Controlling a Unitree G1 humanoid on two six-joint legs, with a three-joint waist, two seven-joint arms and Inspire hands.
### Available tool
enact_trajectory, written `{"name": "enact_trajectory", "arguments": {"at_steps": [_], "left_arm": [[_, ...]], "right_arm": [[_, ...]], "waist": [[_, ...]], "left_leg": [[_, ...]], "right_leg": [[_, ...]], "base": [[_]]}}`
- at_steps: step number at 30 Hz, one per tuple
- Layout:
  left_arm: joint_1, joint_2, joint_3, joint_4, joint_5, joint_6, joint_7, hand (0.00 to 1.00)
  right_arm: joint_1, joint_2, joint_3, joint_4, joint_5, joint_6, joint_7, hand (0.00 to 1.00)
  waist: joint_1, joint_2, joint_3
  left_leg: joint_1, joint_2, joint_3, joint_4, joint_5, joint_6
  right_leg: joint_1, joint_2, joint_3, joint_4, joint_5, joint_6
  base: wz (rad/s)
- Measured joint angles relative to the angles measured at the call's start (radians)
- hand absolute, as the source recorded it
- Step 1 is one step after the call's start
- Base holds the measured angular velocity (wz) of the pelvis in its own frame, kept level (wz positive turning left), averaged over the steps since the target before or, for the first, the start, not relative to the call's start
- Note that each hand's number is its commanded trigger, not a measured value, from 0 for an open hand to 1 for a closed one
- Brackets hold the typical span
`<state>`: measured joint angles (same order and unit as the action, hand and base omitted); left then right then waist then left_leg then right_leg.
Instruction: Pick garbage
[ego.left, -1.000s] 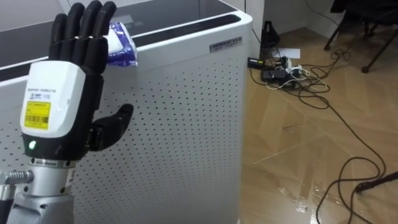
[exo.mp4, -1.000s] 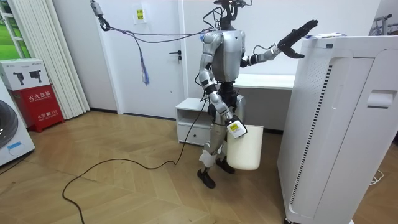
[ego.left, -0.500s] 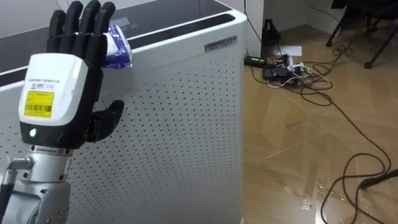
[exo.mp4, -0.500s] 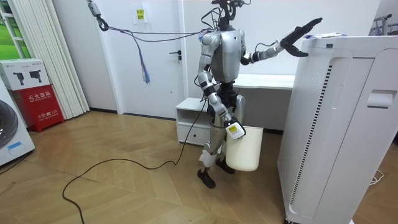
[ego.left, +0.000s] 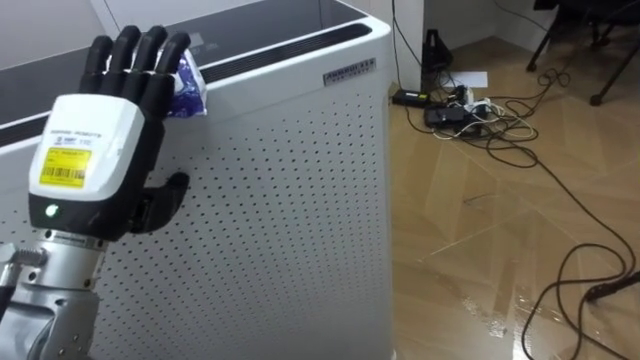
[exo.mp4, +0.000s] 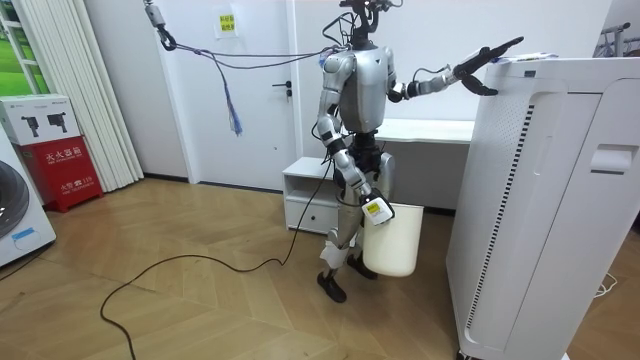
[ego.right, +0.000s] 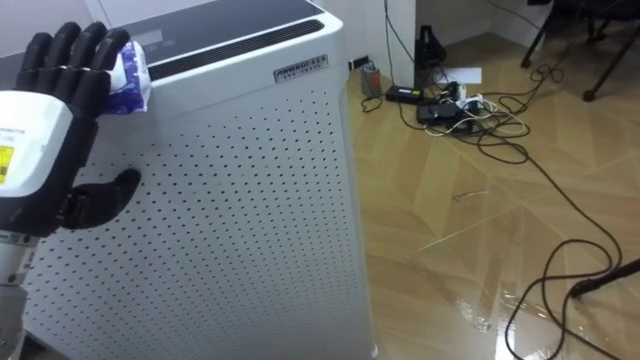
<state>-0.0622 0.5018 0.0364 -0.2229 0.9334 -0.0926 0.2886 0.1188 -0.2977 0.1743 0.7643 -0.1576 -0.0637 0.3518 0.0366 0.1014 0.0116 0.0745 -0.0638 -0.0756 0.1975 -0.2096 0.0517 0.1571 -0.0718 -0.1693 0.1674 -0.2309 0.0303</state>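
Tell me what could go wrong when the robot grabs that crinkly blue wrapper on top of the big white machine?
The wrapper lies at the top edge of the tall white machine, and the left hand reaches it with open fingers: they might shove it away instead of gripping it.
The bin hangs low by the right hand, well below the wrapper, so a slip could drop it on the floor.

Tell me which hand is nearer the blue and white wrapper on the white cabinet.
Left. The left hand is raised, fingertips at the wrapper on top of the cabinet; the right hand is down low by the white bin, well away.
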Motion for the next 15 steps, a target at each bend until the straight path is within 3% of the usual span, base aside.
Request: {"name": "enact_trajectory", "arguments": {"at_steps": [3, 4, 6, 7, 10, 13, 15], "left_arm": [[-0.009, 0.011, 0.0, 0.0, -0.002, 0.0, -0.014, 0.0], [-0.01, 0.016, 0.0, 0.001, -0.004, 0.0, -0.017, 0.05], [-0.024, 0.023, 0.0, 0.013, -0.026, 0.0, -0.028, 0.61], [-0.029, 0.023, 0.0, 0.016, -0.032, 0.0, -0.033, 1.0], [-0.037, 0.023, 0.0, 0.026, -0.057, 0.003, -0.078, 1.0], [-0.039, 0.023, 0.0, 0.035, -0.059, 0.012, -0.143, 1.0], [-0.08, 0.022, 0.001, 0.039, -0.073, 0.033, -0.163, 1.0]], "right_arm": [[0.001, -0.002, 0.0, 0.001, 0.001, 0.0, -0.001, 1.0], [0.001, -0.002, 0.0, 0.001, 0.002, 0.0, -0.001, 1.0], [-0.001, -0.002, 0.0, 0.001, 0.001, 0.0, -0.001, 1.0], [-0.001, -0.002, 0.001, 0.001, 0.001, 0.0, -0.001, 1.0], [0.0, -0.002, -0.001, 0.001, 0.0, 0.003, 0.0, 1.0], [0.0, -0.002, -0.001, -0.013, 0.0, 0.029, 0.001, 1.0], [0.002, -0.003, -0.001, -0.031, -0.002, 0.045, 0.004, 1.0]], "waist": [[-0.002, -0.001, 0.0004], [-0.002, -0.001, 0.0006], [-0.001, 0.002, -0.0018], [0.0, -0.004, 0.0019], [-0.001, -0.002, 0.0003], [-0.003, 0.002, -0.0026], [-0.003, 0.002, -0.0032]], "left_leg": [[0.001, 0.0, 0.0, 0.0, 0.0, 0.0], [0.002, 0.0, 0.0, 0.0, 0.001, 0.0], [0.002, 0.0, 0.0, 0.0, 0.001, 0.0], [0.002, 0.0, 0.001, 0.0, 0.002, 0.0], [0.001, 0.0, 0.004, 0.001, 0.002, 0.0], [0.0, 0.0, 0.006, 0.005, 0.002, 0.0], [0.0, -0.001, 0.006, 0.007, 0.004, -0.002]], "right_leg": [[0.001, 0.0, 0.002, 0.0, 0.0, 0.0], [0.001, 0.0, 0.002, 0.001, 0.0, 0.0], [0.001, 0.0, 0.001, 0.001, 0.0, 0.0], [0.001, 0.0, 0.002, 0.002, 0.0, 0.0], [0.001, 0.0, 0.001, 0.003, 0.0, 0.0], [0.002, 0.0, -0.001, 0.004, 0.001, -0.002], [0.003, 0.002, -0.007, 0.004, 0.004, -0.005]], "base": [[0.0], [0.0], [0.0], [0.0], [0.0], [0.0], [0.0]]}}
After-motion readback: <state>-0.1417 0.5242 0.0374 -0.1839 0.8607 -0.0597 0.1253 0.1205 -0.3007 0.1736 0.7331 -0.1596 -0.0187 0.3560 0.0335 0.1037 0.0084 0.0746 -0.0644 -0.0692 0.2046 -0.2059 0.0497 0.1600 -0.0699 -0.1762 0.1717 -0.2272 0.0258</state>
